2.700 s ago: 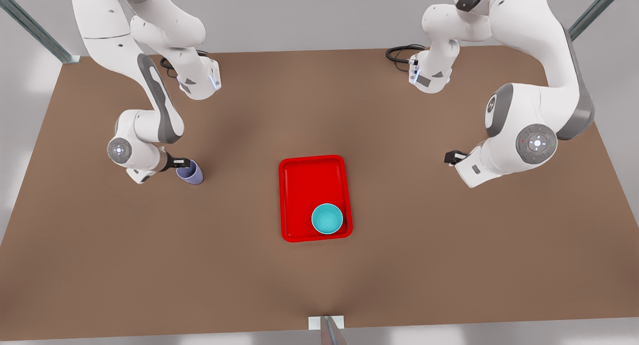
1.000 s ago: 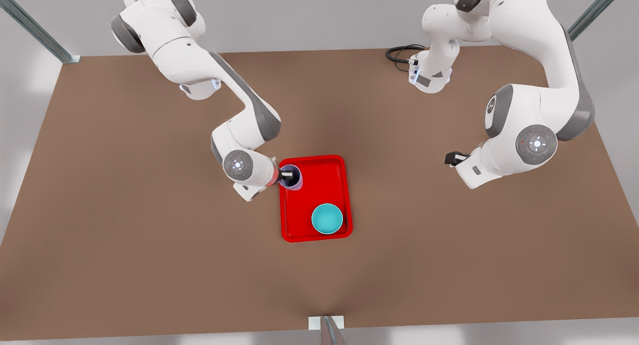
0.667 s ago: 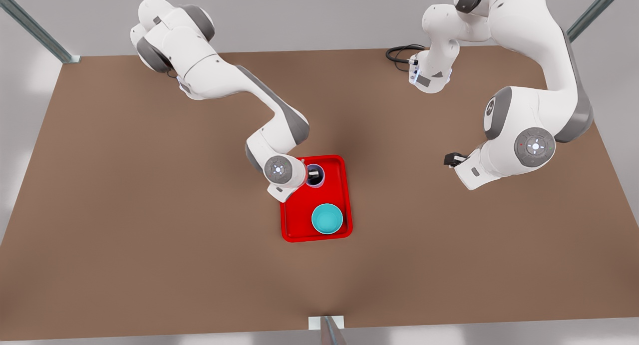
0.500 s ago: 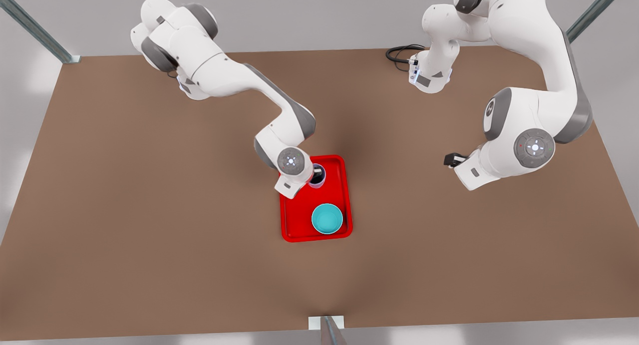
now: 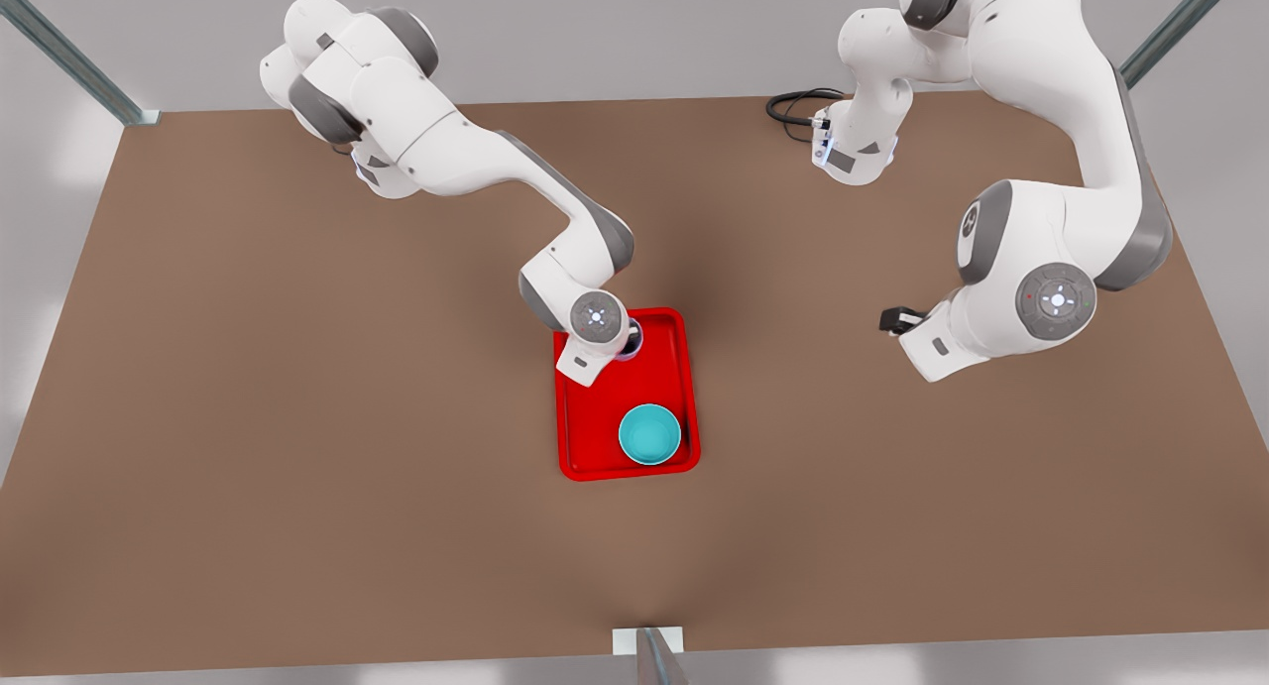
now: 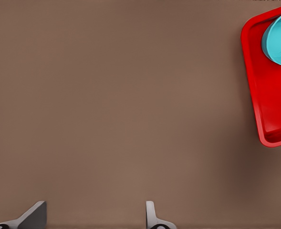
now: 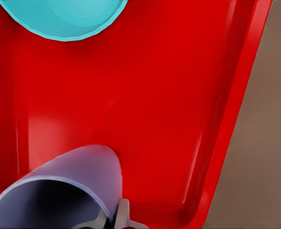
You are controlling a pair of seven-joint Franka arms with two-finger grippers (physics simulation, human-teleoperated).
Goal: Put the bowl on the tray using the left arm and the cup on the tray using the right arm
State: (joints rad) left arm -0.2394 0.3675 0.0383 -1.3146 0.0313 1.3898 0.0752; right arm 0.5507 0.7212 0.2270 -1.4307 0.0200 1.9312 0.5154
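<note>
The right gripper (image 5: 629, 340) is over the far end of the tray (image 5: 595, 437) in the front view, on the arm that reaches in from the front view's left, and its fingers are clamped on the rim of the cup (image 7: 64, 191). In the right wrist view one finger (image 7: 122, 215) presses the outside of the cup's wall, and the cup leans at a tilt over the red tray floor (image 7: 145, 95) near a corner of the rim (whether its base touches the tray cannot be told). The bowl (image 5: 649, 434) sits upright on the tray's near end, close to the corner on the front view's right, apart from the cup. The left gripper (image 5: 895, 318) waits above the bare table (image 5: 297, 467) on the front view's right, well apart from the tray; in the left wrist view its fingers (image 6: 152, 217) stand apart with nothing between them, and the tray (image 6: 269, 90) and bowl (image 6: 279, 38) lie off to one side.
</note>
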